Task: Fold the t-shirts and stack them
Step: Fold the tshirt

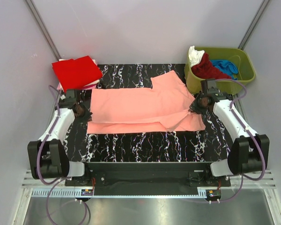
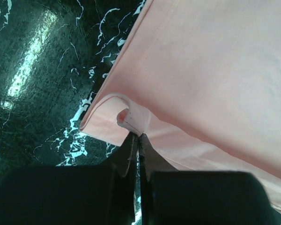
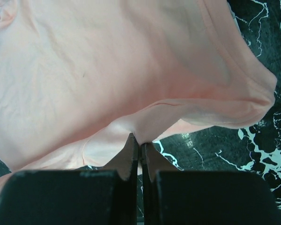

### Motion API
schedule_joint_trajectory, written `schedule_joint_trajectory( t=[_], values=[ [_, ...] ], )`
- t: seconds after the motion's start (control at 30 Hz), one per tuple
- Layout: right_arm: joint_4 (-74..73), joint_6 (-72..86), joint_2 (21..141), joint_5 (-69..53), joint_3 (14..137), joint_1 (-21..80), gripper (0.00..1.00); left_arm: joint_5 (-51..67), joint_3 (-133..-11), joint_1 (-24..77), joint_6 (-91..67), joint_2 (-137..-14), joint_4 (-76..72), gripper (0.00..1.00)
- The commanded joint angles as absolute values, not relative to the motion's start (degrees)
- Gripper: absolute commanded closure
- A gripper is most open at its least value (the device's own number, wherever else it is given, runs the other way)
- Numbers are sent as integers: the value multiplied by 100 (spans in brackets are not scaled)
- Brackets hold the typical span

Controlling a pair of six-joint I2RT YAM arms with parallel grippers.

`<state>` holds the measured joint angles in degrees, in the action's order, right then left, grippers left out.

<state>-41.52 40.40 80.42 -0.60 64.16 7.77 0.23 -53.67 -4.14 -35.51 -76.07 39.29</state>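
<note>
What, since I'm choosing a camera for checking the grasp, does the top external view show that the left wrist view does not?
Only the top external view: the folded bright red t-shirt at the far left, the olive-green tub holding more clothes, and the right pincer. Only the left wrist view: the left pincer close up, shut on a folded edge of cloth. Both: the salmon-pink t-shirt spread on the black marbled table.

1. Top view: light was bright & even from overhead; white walls (image 1: 131, 28) looked slightly washed out; shadows soft, short.
2. Left wrist: strong glare streak lay on glossy black tabletop (image 2: 25, 61), upper left; left gripper (image 2: 138, 137) was dark, out of focus.
3. Right wrist: salmon-pink t-shirt (image 3: 107, 70) looked pale, low contrast; right gripper (image 3: 140, 143) was blurred, in shadow.
</note>
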Motion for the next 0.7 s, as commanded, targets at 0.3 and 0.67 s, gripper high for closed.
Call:
schedule_joint_trajectory(
  t=[0.3,0.67],
  values=[
    [-3569,3894,9140,-167,6908,457,98,-88,-6090,-554,-3366,-9192,3489,100],
    [-3857,3736,10414,-299,8198,62,41,36,-7407,-554,-3147,-10283,4007,73]
  ],
)
